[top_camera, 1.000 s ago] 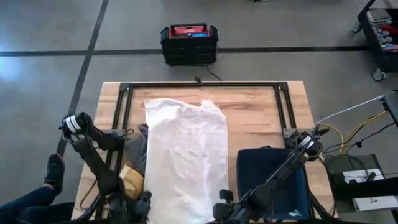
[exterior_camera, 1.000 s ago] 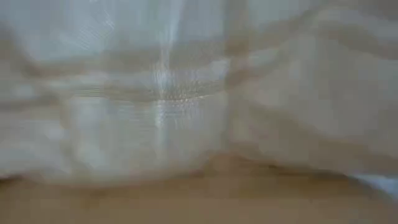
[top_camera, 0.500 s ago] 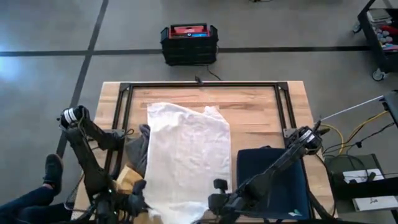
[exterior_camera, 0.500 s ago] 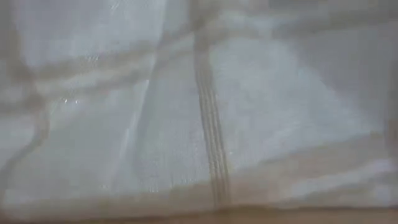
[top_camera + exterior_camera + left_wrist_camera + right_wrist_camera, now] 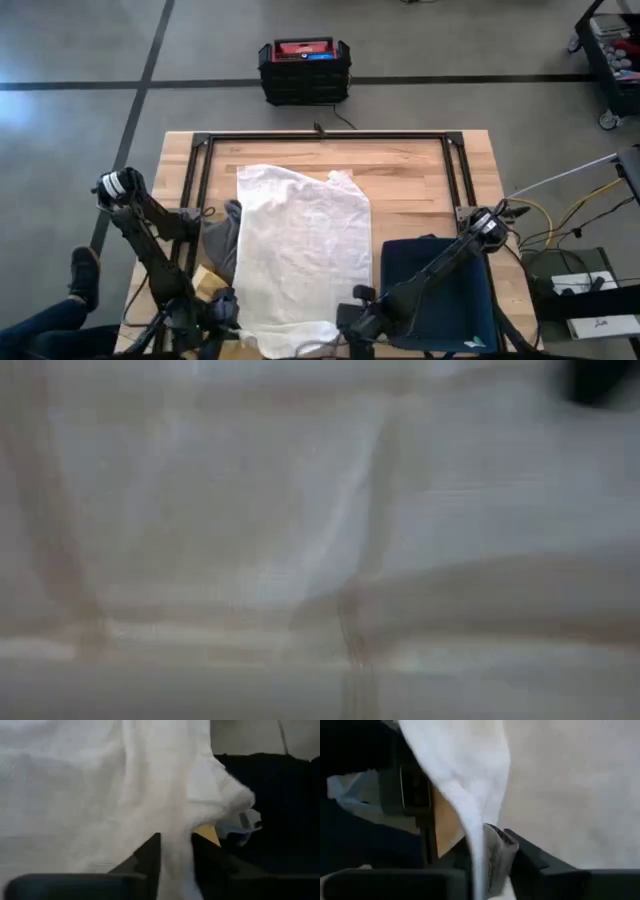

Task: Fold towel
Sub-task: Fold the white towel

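The white towel lies spread lengthwise down the middle of the wooden table, its far part flat on the wood. My left gripper is at the towel's near left corner and my right gripper at its near right corner, each shut on cloth. The wrist views show white cloth running up from between the left fingers, and cloth doing the same from between the right ones. In the low view the towel fills the whole picture. My left gripper pinches the towel's near left corner between its two fingers; one layer or several, I cannot tell. The cloth bunches into a fold at the fingers and spreads out beyond them. My right gripper pinches the towel's near right corner between its two fingers as a gathered fold. The cloth widens away from the fingers toward the rest of the towel.
A dark grey cloth lies left of the towel, with a tan flat thing near it. A dark blue bin stands at the near right of the table. A black frame rims the far part. A person's shoe shows left of the table.
Both grippers have moved only slightly and are still at the near edge, holding the towel's near corners. The near end, which reached past the table's near edge, is now drawn in over the table. The far edge has shifted slightly and wrinkled.
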Tool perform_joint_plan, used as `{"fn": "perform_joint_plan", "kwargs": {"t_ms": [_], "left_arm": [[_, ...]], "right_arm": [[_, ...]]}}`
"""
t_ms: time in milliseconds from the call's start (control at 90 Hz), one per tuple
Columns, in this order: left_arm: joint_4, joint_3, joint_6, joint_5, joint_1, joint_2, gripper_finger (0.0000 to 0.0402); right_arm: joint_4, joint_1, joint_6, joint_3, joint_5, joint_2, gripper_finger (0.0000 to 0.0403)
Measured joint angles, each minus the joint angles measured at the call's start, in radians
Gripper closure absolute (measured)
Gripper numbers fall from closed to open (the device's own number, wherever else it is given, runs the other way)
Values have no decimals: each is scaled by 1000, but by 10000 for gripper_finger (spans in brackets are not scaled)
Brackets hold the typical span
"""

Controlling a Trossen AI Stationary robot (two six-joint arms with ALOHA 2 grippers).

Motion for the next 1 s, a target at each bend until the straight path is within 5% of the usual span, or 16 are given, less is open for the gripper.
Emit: {"fn": "perform_joint_plan", "kwargs": {"t_ms": [133,267,478,656,778,1000], "left_arm": [[-108,27,36,100,60,-85,219],[-260,27,103,-42,79,-191,193],[-480,-26,124,-363,163,-355,202],[-438,-163,148,-377,282,-445,232],[-335,-255,153,-373,333,-469,258],[-136,-342,255,-372,362,-447,302]], "right_arm": [[-51,-86,-125,97,-84,-51,239],[-185,-190,-290,193,-85,-77,193],[-352,-447,-420,265,267,-80,175],[-251,-745,-416,124,268,-79,214],[-124,-910,-399,-10,123,-67,271],[49,-1015,-381,-142,-36,-32,391]]}}
